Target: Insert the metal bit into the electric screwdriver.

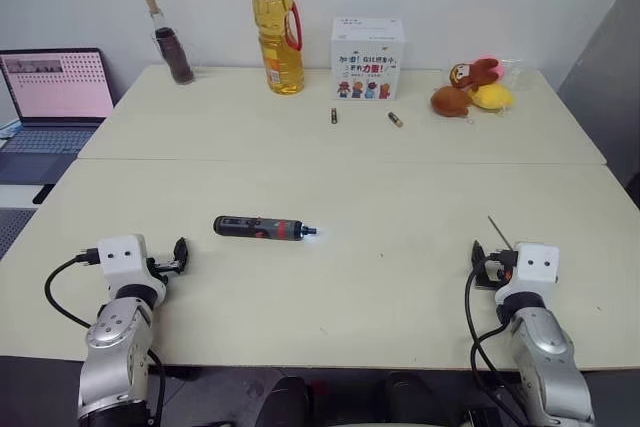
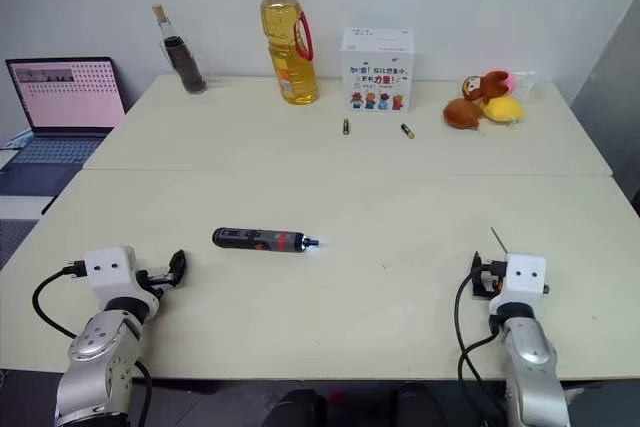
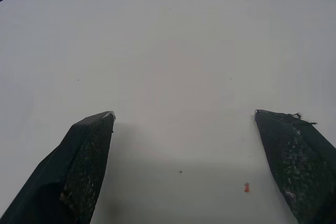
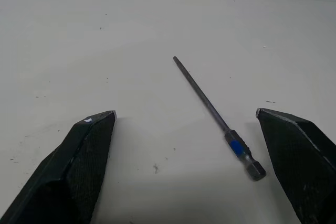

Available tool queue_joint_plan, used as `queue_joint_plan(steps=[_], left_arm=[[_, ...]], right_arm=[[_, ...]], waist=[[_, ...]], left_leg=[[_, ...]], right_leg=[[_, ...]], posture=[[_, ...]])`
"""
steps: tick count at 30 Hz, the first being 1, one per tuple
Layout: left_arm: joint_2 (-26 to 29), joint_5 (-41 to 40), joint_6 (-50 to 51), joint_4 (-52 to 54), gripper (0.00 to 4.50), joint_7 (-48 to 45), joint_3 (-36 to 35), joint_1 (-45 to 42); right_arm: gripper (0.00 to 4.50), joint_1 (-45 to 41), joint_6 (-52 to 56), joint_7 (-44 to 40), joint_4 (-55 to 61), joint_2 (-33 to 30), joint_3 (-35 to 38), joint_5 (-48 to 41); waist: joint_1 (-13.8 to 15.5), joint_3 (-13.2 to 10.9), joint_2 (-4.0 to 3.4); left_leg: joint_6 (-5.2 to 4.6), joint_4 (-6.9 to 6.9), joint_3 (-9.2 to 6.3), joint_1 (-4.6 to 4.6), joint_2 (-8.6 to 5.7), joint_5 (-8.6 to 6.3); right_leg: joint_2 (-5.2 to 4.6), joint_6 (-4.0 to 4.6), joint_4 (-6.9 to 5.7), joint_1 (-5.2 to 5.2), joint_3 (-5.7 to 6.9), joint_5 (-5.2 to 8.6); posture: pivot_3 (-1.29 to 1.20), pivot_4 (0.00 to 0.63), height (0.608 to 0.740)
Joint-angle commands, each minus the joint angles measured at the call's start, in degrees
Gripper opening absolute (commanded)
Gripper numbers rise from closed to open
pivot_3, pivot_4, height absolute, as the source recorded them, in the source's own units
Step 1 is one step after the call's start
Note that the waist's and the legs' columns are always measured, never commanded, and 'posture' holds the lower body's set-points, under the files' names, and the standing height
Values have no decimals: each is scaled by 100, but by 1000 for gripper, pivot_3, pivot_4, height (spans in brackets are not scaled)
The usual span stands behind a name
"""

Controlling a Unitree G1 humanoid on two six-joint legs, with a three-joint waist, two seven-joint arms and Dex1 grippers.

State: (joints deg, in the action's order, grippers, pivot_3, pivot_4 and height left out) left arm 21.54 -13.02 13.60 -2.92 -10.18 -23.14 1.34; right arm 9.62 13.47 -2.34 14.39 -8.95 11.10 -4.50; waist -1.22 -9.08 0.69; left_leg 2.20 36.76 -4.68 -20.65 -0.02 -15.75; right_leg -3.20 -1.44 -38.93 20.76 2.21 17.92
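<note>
**Both grippers empty, bit and screwdriver lying loose on the worktop**

Your right gripper [image 4: 184,171] hangs low over the near right part of the worktop [image 1: 400,277], fingers spread wide with nothing between them but bare surface and the metal bit [image 4: 212,111]. The bit lies flat just ahead of that gripper, its thicker blue-banded end nearest the fingers and its thin tip pointing away. That placement suits a right-hand pickup: the shank end is the part you can close on first.

Your left gripper [image 3: 184,171] is likewise spread apart and empty, over bare worktop at the near left. The electric screwdriver [image 1: 262,228] lies on its side near the middle, well apart from both grippers, lit tip facing your right. It sits nearer the left gripper, so taking it with that hand looks natural.

Judgement: nothing is grasped yet; insertion has not begun. Two batteries [image 1: 334,115] lie far back, out of the way.
</note>
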Motion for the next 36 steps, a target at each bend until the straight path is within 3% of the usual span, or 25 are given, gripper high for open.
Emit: queue_joint_plan(steps=[1, 11, 15, 20, 23, 26, 31, 36], left_arm=[[52, 94, 57, -143, 4440, 19, 42, 4], [498, -411, 243, -241, 4440, -338, -507, -171], [1220, -835, 414, -622, 4440, -772, -916, -770], [2166, -799, 629, -1445, 4440, -1266, -703, -1894], [2934, -504, 931, -1790, 4440, -2674, 447, -3195], [3245, -238, 819, -1821, 4440, -4334, 1653, -4182], [3018, 395, 298, -1730, 4440, -6435, 3408, -5221], [2823, 779, 3, -1608, 4440, -7542, 4250, -5647]], right_arm=[[4500, 92, -19, 32, 61, 1, 16, 60], [4500, 138, -96, -99, 288, -144, -62, 123], [4500, -46, 12, -491, 812, -393, -361, 95], [4500, -438, 44, -1043, 994, -778, -561, -50], [4500, -897, 697, -2101, 1348, -1058, -877, -1034], [4500, -1222, 1215, -3326, 1525, -1719, -1081, -1862], [4500, -1812, 1512, -4167, 1337, -2257, -1241, -2371], [4500, -1869, 1502, -4205, 1419, -2228, -1485, -2338]], waist=[[1, 0, -1], [23, -8, 9], [18, -44, 25], [30, -89, 49], [35, -113, 72], [87, -154, 100], [71, -157, 79], [-58, -158, 79]], left_leg=[[0, 0, 1, -1, 0, 0], [0, -3, 11, -21, 7, 0], [1, -11, 13, -26, 18, 0], [15, -12, 13, -31, 21, 8], [15, -28, 21, -30, -9, 8], [29, -19, 13, -70, -36, 17], [35, 4, 36, -106, -40, 16], [38, 13, 36, -154, -37, 18]], right_leg=[[0, 0, 0, 2, 0, 0], [4, 0, -1, 34, -9, 0], [13, 1, -4, 48, -9, 0], [25, 0, -2, 54, -3, -2], [17, 1, -2, 54, -9, -4], [26, 13, 4, 76, 17, -26], [12, -3, 13, 101, 3, -18], [21, -1, -1, 149, 0, -18]], posture=[[0, 150, 740], [0, 150, 740], [0, 150, 740], [0, 150, 740], [0, 150, 740], [0, 150, 740], [0, 150, 740], [0, 150, 740]])
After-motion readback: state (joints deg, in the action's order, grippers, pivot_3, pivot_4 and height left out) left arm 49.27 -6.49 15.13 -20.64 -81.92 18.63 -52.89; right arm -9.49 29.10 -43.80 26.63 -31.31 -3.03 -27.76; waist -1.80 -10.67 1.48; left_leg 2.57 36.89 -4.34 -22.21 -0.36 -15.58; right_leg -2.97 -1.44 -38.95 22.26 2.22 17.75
